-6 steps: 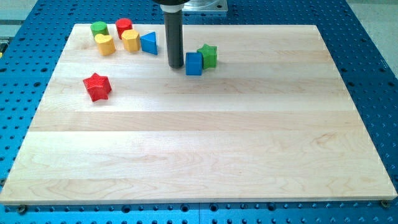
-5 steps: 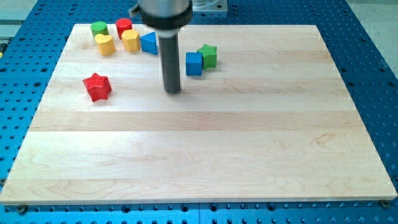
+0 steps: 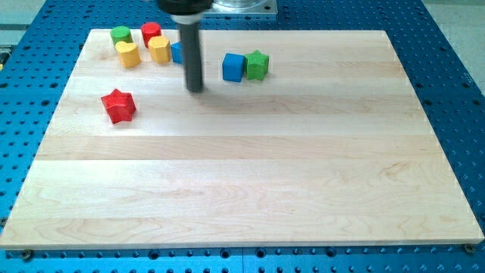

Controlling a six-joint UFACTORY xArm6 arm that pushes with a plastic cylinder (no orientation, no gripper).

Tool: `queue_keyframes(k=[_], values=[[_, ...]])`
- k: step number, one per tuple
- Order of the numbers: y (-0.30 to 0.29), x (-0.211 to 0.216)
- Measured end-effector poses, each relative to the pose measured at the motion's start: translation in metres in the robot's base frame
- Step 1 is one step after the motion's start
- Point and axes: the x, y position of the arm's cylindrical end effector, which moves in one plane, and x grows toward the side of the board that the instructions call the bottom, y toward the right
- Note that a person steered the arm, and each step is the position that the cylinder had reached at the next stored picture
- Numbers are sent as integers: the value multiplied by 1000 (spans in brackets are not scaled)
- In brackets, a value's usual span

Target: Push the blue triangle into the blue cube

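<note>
The tip (image 3: 195,89) sits between the half-hidden blue triangle (image 3: 176,51) and blue cube (image 3: 233,67); there being no gripper, it should next circle left of the triangle.

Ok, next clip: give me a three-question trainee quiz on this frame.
1. True or false: my tip touches the blue cube.
2. Which block sits right beside the blue cube? A) green star B) red star C) yellow block
3. Fill in: the rod partly hides the blue ____.

Key: 1 false, it stands apart, toward the view's left of the cube. 2 A. 3 triangle.
</note>
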Motion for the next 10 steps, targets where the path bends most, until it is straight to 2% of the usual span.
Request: queue_keyframes(k=[1, 2, 3, 4, 5, 6, 8, 9, 10], values=[[-20, -57], [-21, -67], [-9, -116], [24, -122], [48, -98], [44, -66], [44, -38], [35, -36], [-21, -77]])
